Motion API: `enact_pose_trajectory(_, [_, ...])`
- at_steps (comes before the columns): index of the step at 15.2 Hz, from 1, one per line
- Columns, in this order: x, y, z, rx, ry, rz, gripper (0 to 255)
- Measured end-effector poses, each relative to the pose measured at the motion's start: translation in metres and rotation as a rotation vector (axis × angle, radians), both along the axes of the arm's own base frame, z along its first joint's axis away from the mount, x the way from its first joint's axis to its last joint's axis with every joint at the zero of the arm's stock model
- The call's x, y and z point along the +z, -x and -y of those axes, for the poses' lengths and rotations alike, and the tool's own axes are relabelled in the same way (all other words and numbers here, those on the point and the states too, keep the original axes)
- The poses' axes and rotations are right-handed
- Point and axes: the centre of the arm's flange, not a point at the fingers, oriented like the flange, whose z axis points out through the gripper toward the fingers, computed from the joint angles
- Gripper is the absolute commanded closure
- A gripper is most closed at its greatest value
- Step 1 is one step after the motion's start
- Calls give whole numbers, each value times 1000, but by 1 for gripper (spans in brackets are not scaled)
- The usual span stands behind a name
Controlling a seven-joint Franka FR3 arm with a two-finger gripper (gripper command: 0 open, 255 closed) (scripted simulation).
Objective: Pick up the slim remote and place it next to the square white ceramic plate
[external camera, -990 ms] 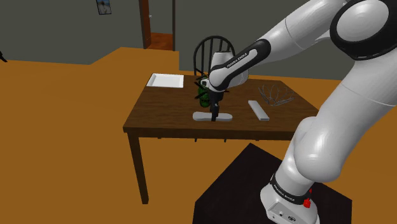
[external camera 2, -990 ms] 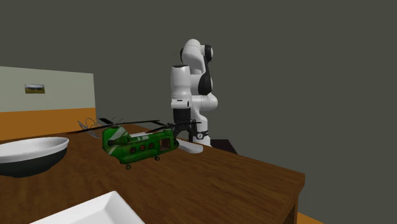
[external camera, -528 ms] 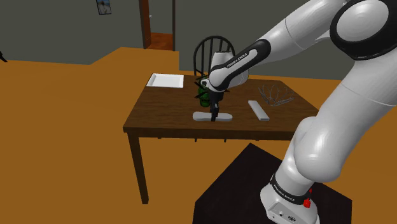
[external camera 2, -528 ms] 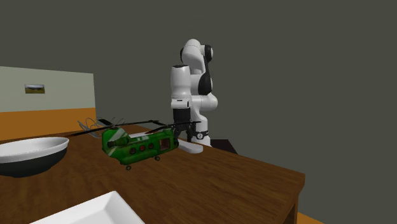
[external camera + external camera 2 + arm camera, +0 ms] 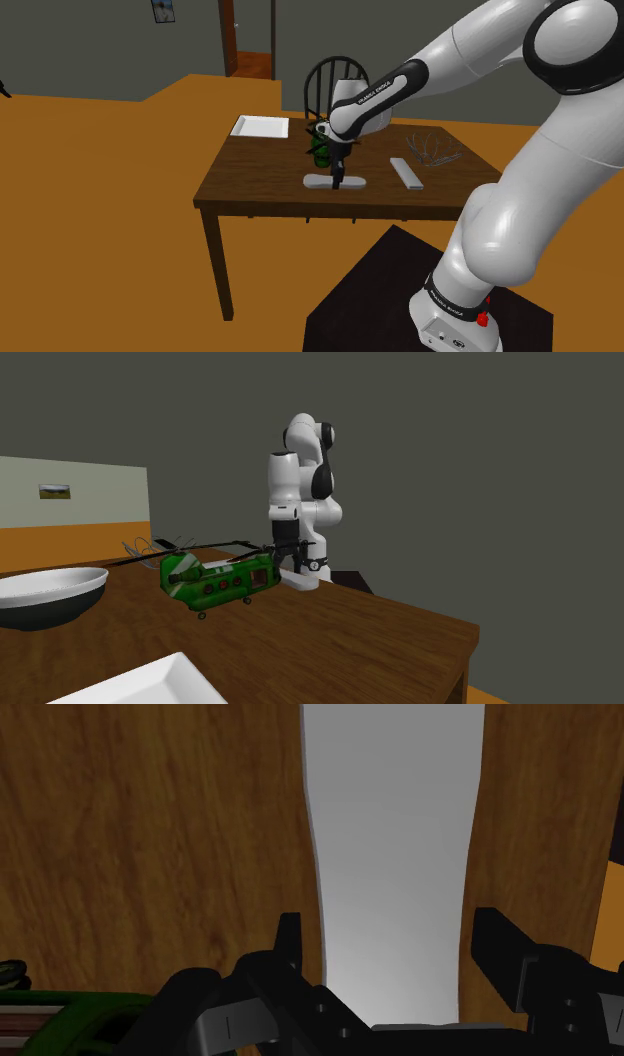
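On worktop (image 5: 250, 175), near edge closest to stand, slim remote (image 5: 320, 183) lies flat, pale grey. Tool (image 5: 338, 181) points straight down over its middle. Fingers (image 5: 289, 939) spread, one along each long side of remote, narrow gap visible at both in wrist view; remote held between them. Green toy helicopter (image 5: 220, 580) just behind remote. Square white plate (image 5: 260, 126) at far corner, well apart from remote.

White arm (image 5: 470, 45) reaches forward, end effector (image 5: 337, 184) pointing straight down, fingers (image 5: 290, 944) spread apart
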Motion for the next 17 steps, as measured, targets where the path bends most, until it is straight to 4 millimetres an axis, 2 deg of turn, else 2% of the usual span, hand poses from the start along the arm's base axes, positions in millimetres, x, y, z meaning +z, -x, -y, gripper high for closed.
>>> enact_pose_trajectory(15, [75, 1, -1, 0, 0, 0, 255])
enact_pose_trajectory(17, [81, -15, 9, -1, 0, 0, 255])
